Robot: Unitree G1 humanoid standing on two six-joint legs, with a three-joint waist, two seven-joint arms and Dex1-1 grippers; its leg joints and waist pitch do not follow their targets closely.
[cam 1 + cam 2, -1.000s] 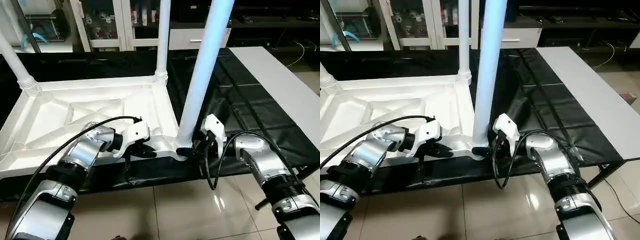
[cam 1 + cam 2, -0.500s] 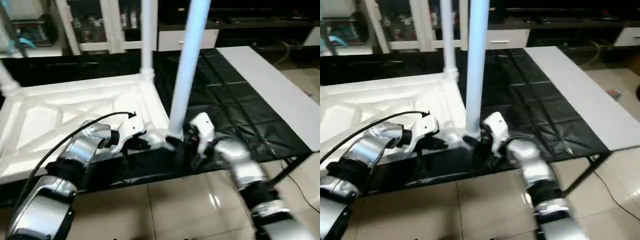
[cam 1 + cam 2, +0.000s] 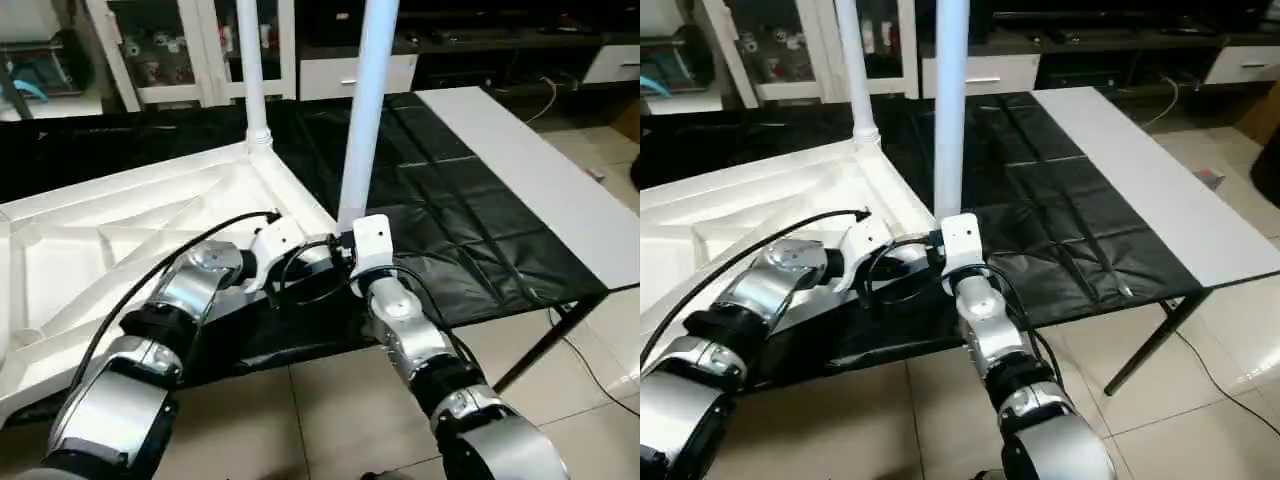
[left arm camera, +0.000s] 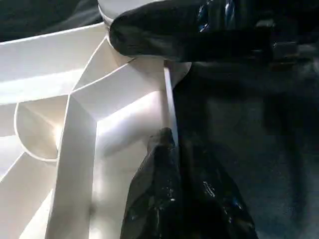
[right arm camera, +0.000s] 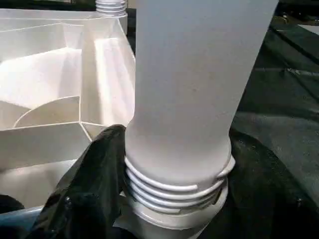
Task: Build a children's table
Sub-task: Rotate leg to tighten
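Jaws on the right gripper are closed around the base of the near leg, one black finger lying against the threaded collar just above the corner socket. Left gripper: jaws pressed together on the thin rim of the table top, right beside that same socket.

Table top lies upside down, ribs up, on the black cloth, occupying roughly the 9 to 11 o'clock part of the head view. Far leg stands in its socket at about 12 o'clock. Near leg rises from the corner close to picture centre.

Threads are still showing above the socket in the right wrist view, so I judge the near leg not fully seated.

Risks from here:
- Right jaws are closed on the leg; a twist may slip on the smooth tube and turn nothing.
- Threads not square to the socket: forcing could cross-thread or jam the leg at a tilt.
- Left grip is on a thin edge only. If it slides off, the top will rotate with the leg.
- The two grippers are nearly touching, with a cable looped between them; a wrist turn could snag it.
- Near corner sits at the cloth's edge, so a push at 6 o'clock could drag the top off.
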